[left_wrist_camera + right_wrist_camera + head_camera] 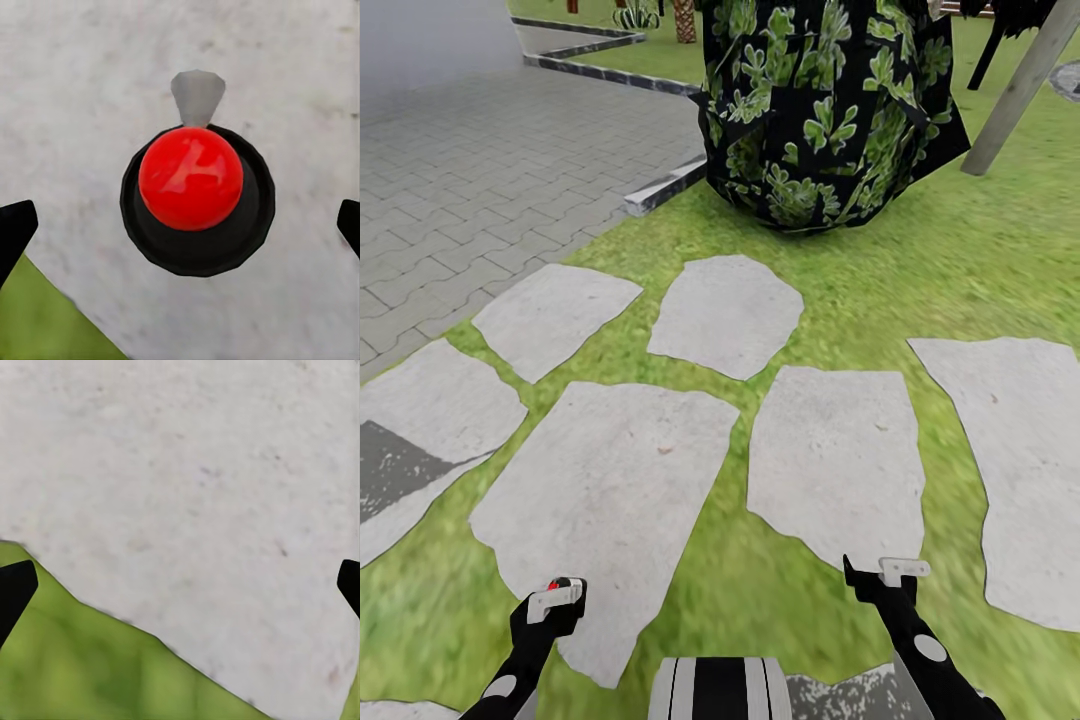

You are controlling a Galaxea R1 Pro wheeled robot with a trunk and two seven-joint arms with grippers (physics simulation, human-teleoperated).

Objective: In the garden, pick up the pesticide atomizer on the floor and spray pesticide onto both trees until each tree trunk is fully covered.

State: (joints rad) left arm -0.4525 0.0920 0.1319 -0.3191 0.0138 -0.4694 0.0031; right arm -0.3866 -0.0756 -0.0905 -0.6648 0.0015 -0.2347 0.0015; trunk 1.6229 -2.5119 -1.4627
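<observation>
Head view, lawn [960, 260]: green grass runs ahead to the planting, and the robot seems to be over the atomizer, about to pick it up, not yet spraying.
Paving [470, 170]: grey brick, off to the left behind a dark kerb.
Stepping stones [610, 490]: pale flat slabs set in the grass, and both arms hang low over them.
Bush [830, 100]: a dark broad-leaved mass straight ahead, not a target.
Pale trunk [1015, 95]: a grey-tan column leaning at the upper right with its crown out of frame. It is probably one of the trees to treat and is well apart from the arms.
Right gripper [890, 575]: jaws spread and empty, pointing down at stone and grass, likely idle for now.
Left gripper [553, 600]: held low in the same way, with a red spot showing at it. Its fingertips [15, 232] stand clear of the bottle's sides, so the jaws are not gripping it.
Pesticide atomizer [196, 199]: seen from above between the left jaws as a round black body against pale stone.
Cap [191, 176]: a glossy red dome on top.
Nozzle [197, 94]: a small grey spout pointing away from the wrist, with no specks visible.
</observation>
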